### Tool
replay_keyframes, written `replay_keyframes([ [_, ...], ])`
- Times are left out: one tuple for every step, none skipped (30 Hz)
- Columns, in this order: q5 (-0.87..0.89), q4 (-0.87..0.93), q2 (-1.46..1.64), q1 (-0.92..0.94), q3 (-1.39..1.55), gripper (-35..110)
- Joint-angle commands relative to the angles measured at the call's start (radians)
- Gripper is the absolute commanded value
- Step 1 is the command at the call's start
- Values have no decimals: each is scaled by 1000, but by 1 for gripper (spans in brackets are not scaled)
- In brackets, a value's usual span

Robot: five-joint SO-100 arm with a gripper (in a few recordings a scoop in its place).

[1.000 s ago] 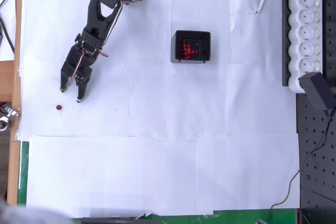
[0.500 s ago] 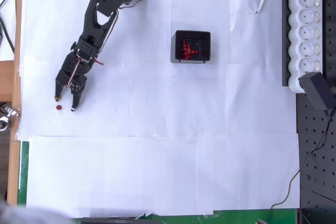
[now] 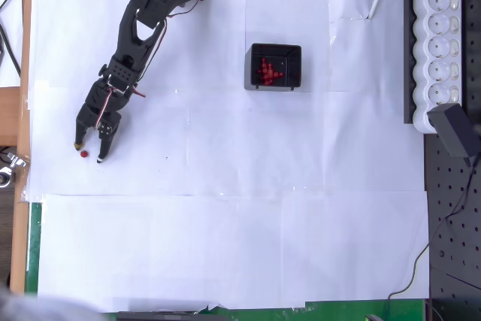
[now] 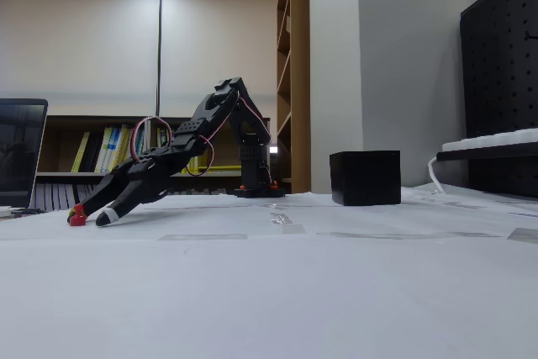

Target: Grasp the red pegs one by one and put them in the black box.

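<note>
One red peg (image 3: pixel 83 153) lies on the white paper at the far left in the overhead view; the fixed view shows it as a small red stub (image 4: pixel 77 219) at table level. My gripper (image 3: pixel 89 151) is open, its two fingertips low on either side of this peg, not closed on it. In the fixed view the gripper (image 4: pixel 89 217) slants down to the table right beside the peg. The black box (image 3: pixel 275 66) stands right of the arm and holds several red pegs (image 3: pixel 267 71). Side-on, the box (image 4: pixel 365 177) hides its contents.
A white power strip (image 3: pixel 442 43) on a black rail runs along the right edge, with a black plug (image 3: pixel 455 129) and cables. The table's wooden edge (image 3: pixel 16 186) lies just left of the peg. White paper covers the open table.
The arm has stretched down and left; the open gripper has moved from above and right of the lone peg to straddle it.
</note>
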Motion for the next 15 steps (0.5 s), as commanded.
replay_keyframes([
  [35,-11,23,21,31,22],
  [35,-17,26,21,32,22],
  [38,-20,28,21,32,22],
  [38,-25,29,23,32,22],
  [38,-26,31,23,32,22],
  [38,-26,32,23,32,22],
  [37,-26,32,23,32,22],
  [35,-26,32,25,32,22],
  [34,-26,34,25,32,22],
  [29,-26,34,26,32,22],
  [25,-29,34,26,32,21],
  [20,-34,35,28,32,21],
  [11,-43,37,28,32,21],
  [2,-48,38,29,32,20],
  [-2,-48,41,29,32,20],
])
